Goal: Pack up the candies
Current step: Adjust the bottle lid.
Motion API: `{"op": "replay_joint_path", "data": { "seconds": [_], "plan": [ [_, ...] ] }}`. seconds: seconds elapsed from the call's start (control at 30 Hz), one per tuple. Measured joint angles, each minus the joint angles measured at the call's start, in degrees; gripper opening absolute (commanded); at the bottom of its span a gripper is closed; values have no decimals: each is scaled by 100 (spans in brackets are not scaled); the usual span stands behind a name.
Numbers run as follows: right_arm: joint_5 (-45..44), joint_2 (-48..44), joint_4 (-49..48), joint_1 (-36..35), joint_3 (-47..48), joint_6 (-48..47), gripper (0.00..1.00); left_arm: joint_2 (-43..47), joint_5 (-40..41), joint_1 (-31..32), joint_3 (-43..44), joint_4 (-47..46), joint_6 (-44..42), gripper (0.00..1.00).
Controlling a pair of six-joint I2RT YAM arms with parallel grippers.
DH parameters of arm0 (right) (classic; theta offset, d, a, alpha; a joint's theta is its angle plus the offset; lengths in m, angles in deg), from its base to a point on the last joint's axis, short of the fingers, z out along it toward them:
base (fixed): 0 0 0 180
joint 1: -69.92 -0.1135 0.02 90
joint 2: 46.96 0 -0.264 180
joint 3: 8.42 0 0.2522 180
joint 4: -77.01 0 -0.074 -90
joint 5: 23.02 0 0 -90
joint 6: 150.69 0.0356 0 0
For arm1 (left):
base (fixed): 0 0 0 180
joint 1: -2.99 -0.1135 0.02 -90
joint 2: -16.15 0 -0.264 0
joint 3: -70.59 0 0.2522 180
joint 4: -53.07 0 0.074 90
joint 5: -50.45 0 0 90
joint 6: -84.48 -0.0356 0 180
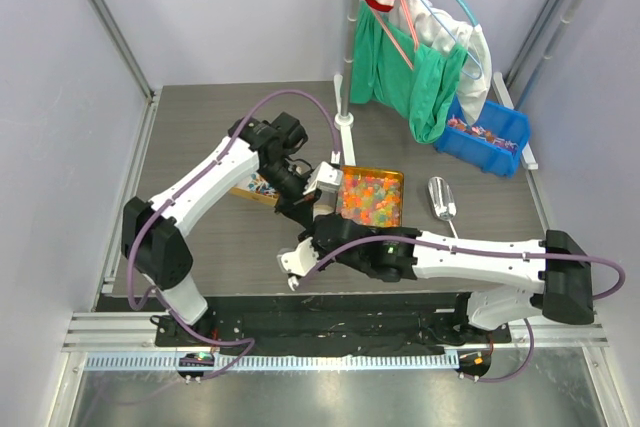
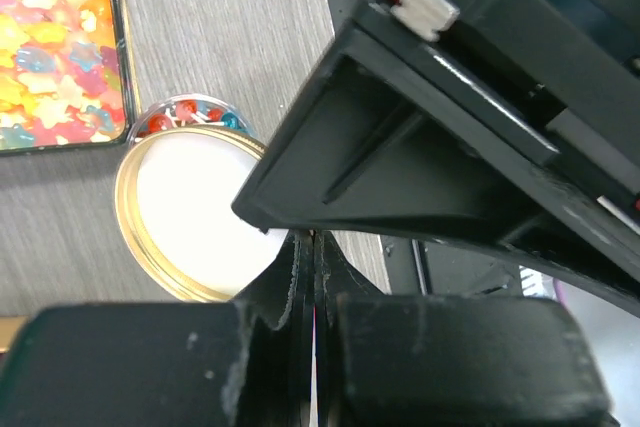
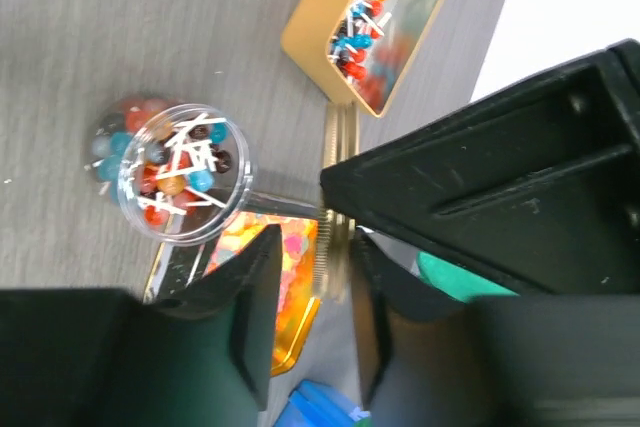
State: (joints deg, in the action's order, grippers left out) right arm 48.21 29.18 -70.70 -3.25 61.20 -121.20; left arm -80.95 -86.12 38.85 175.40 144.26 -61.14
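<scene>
Left wrist: left hand (image 2: 312, 243) pinched shut on gold lid (image 2: 190, 212) rim. Right wrist: right hand (image 3: 315, 247) part-open, fingers straddling the lid edge; candies (image 3: 185, 162) in jar (image 3: 120, 179) nearby.

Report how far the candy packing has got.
Done: the clear jar holds candies. In hand: the left end effector pinches the gold lid by its rim; the right end effector straddles it, not yet clamped. Left: the lid likely goes on the jar, and more candies lie in the gold tin.
</scene>
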Motion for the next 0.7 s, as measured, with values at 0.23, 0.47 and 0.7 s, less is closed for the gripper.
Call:
{"op": "replay_joint_path", "data": {
  "seconds": [0.23,0.47,0.7],
  "plan": [
    [-98,50,-22,-2,142,92,2,129,4,-15,-50,2,-33,11],
    [-39,90,387,-2,400,350,1,350,-55,-219,-50,0,-35,82],
    [472,-153,909,120,470,743,1,1169,35,-693,-164,-33,219,88]
  ]
}}
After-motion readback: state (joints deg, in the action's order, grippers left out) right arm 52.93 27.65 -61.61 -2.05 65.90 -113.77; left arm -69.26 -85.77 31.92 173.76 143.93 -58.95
